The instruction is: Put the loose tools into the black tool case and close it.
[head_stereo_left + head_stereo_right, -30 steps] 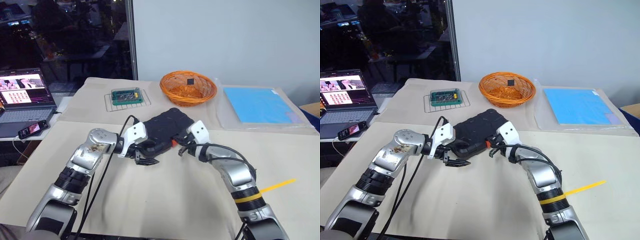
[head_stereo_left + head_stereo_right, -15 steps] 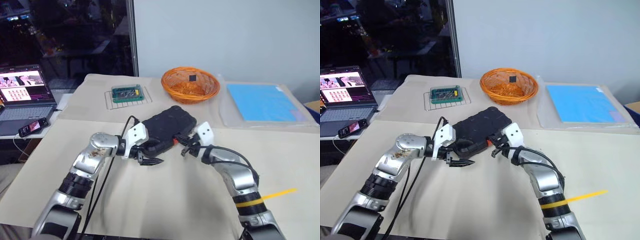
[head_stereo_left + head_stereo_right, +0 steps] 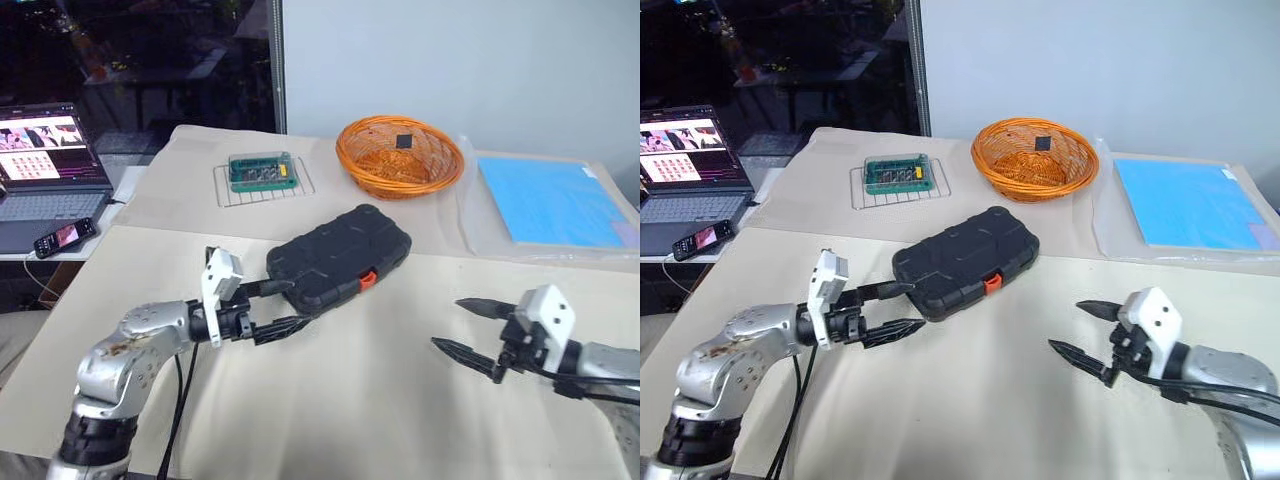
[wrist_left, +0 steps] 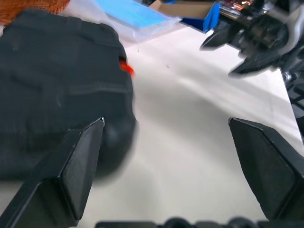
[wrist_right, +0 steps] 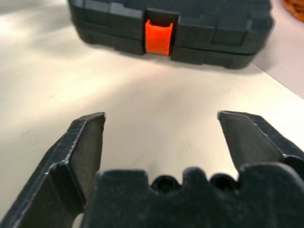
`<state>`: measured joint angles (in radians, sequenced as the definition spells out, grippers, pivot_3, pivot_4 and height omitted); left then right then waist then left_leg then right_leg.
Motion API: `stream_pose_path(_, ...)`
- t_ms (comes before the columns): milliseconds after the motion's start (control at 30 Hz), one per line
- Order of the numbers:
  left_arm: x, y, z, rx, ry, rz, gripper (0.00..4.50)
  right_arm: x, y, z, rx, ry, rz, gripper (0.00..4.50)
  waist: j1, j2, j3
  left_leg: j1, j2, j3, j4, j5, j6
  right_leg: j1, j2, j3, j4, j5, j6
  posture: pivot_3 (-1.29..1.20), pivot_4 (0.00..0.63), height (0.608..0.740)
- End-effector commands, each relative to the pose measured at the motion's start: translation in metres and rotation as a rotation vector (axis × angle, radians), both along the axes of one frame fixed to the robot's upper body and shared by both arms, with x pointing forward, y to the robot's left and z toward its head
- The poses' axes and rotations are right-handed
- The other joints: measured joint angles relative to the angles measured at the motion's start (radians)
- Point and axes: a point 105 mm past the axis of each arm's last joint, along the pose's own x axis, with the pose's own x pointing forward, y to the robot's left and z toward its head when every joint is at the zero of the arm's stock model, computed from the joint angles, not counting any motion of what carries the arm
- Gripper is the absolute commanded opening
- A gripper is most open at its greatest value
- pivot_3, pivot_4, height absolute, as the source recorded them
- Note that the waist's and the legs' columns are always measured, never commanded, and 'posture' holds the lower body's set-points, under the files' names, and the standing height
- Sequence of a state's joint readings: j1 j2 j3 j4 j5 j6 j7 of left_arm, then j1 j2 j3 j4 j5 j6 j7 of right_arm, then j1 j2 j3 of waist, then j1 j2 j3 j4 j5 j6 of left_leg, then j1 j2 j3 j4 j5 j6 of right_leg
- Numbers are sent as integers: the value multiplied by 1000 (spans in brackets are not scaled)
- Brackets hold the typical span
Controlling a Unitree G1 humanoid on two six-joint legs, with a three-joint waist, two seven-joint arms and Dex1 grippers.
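Black textured plastic is what the tool case is made of; it is seen lying shut and flat near the middle of the paper-covered table, its small orange latch facing the robot. No loose tools are seen lying on the table around it.

The left gripper is held just beside the case's near-left corner, its two black fingers spread wide with nothing between them. The right gripper is held well apart from the case, toward the right, its fingers likewise spread wide and empty.

As a judgement, the main risk is that the latch has not fully caught. The lid halves look flush in the right wrist view, but whether the catch is snapped cannot be told, and an unlatched case could spring open if nudged. The left fingers sit so near the corner that a careless swing could push or turn the case on the smooth paper.

Compared with the picture a second earlier, both grippers were then pressed up against the case's front edge, the right one closed at the latch. Both arms have since been drawn back, the right one farther, and its fingers have been opened. The case itself appears to lie at the same angle.
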<state>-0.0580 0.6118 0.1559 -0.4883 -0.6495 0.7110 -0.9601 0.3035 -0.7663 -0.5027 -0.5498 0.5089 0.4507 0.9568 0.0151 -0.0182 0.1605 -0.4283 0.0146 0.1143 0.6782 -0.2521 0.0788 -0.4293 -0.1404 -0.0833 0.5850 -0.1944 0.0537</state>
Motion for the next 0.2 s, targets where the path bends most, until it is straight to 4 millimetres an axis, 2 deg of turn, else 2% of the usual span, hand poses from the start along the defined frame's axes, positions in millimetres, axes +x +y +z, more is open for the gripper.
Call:
stream_pose_path(33,-14,7,6,24,-38,10,4500,-12,-12,22,-28,-77,-29,4387,1,0,3,1,0,0,0,-4,-8,0,-1,0,0,-1,-5,0,150,740)
stream_pose_path(200,-21,17,-2,26,-14,36,4500,-25,-23,20,-49,-81,-84,4387,4,1,5,6,0,0,0,-2,-12,0,-6,0,2,0,-8,0,150,740)
